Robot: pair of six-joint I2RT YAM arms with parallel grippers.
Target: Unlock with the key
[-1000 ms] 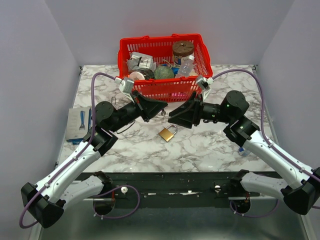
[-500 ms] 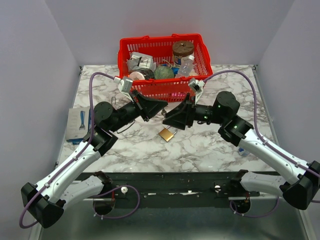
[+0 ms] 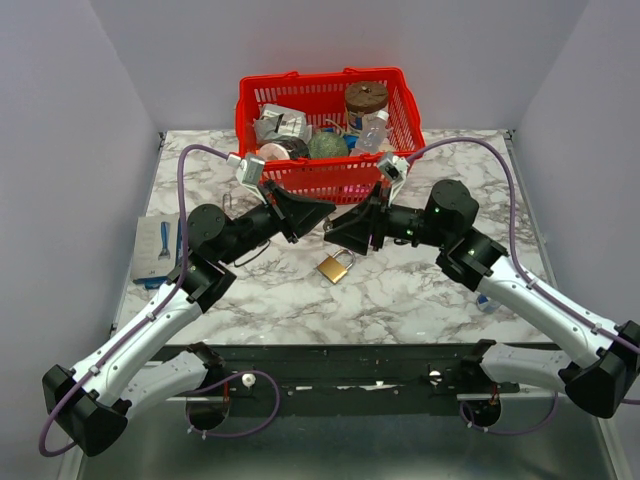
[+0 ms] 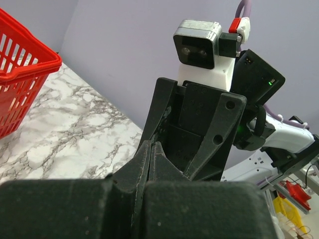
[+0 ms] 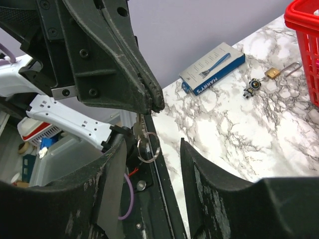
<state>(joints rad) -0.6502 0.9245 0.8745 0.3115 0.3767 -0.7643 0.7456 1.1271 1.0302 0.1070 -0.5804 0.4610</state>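
A brass padlock [image 3: 335,267] lies on the marble table [image 3: 420,290] with its shackle pointing away from the arms. Above it my left gripper [image 3: 328,212] is shut on a small silver key [image 5: 140,130], which hangs below its fingertips [image 5: 152,99] with a ring [image 5: 148,145] on it. In the left wrist view the left gripper [image 4: 152,145] has its jaws pressed together and the key is hidden. My right gripper [image 3: 338,226] faces it tip to tip. The right gripper [image 5: 152,144] is open, and the key and ring hang between its fingers without touching them.
A red basket [image 3: 325,182] full of items stands just behind both grippers. A blue-and-grey razor box [image 3: 160,245] lies at the table's left edge. Beside the basket's left corner lie a small brass lock [image 5: 271,73] and a small dark object [image 5: 251,88].
The right arm has swung left and slightly down, bringing its open jaws around the key under the left gripper. The left arm and the padlock have stayed put.
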